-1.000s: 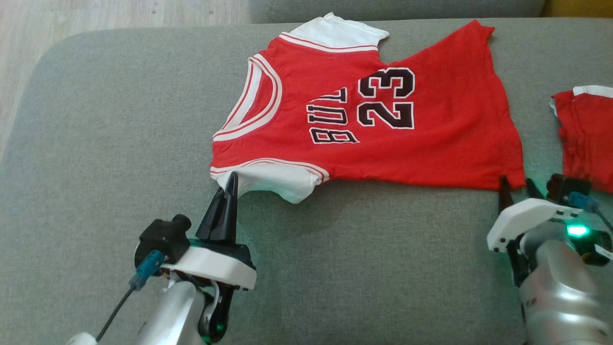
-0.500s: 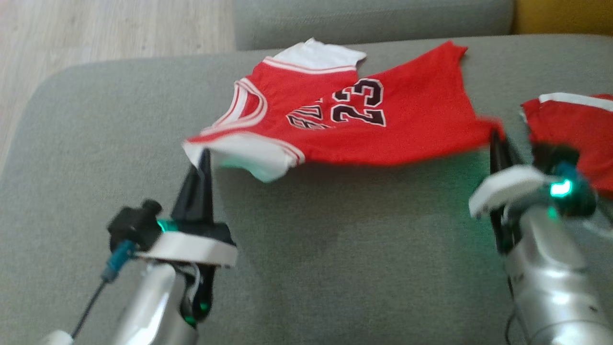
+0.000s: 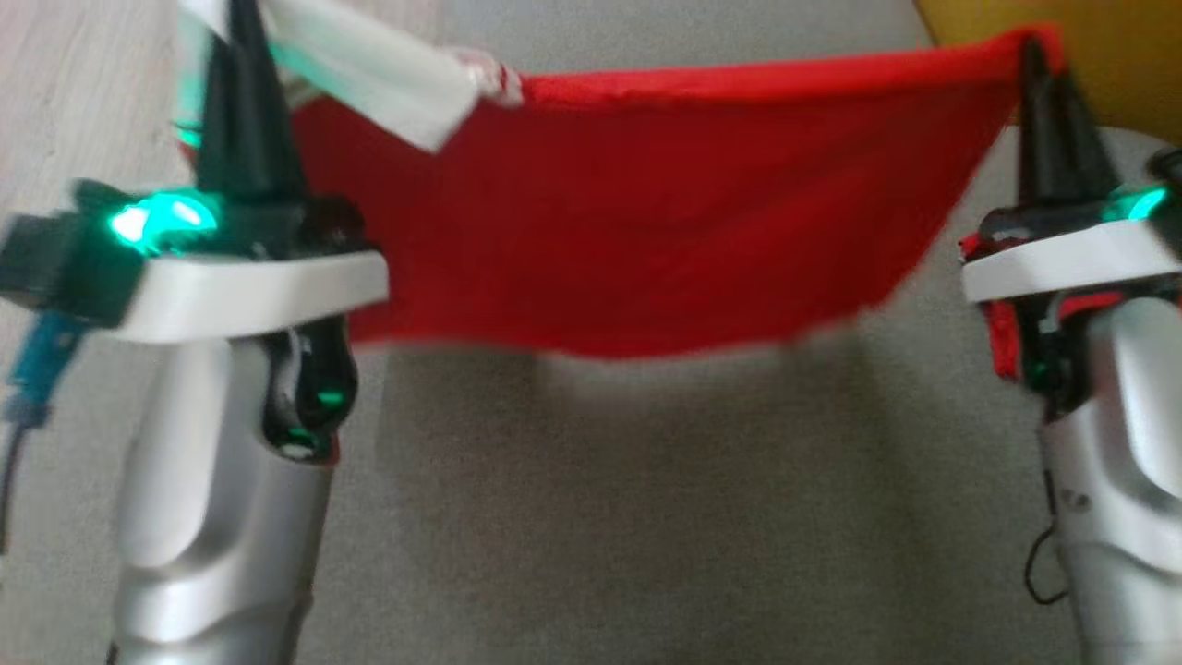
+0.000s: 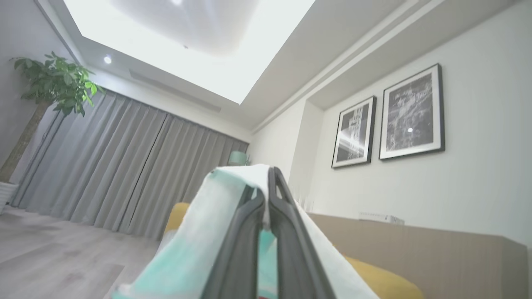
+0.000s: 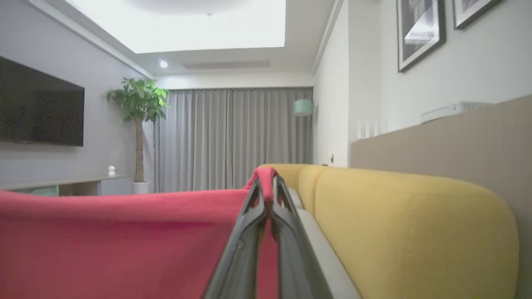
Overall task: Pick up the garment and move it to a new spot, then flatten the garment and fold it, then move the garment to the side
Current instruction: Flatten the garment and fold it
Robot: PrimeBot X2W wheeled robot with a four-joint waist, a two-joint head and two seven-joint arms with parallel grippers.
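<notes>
The left end effector (image 3: 242, 55) clamps a white sleeve (image 3: 388, 69), the right end effector (image 3: 1036, 74) the hem corner (image 5: 266, 176) it just shut on. The red, white-trimmed fabric jersey (image 3: 628, 240) has risen off the grey sofa seat (image 3: 646, 517) and hangs stretched between them, so carrying it elsewhere looks next

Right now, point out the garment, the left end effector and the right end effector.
garment (image 3: 628, 249): head view, middle of red panel.
left end effector (image 4: 270, 174): left wrist view, shut fingertips.
right end effector (image 3: 1032, 55): head view, shut fingertips.

Red jersey (image 3: 646, 231), white trim at left, hangs stretched wide by top corners, above grey sofa (image 3: 646, 517).
</notes>
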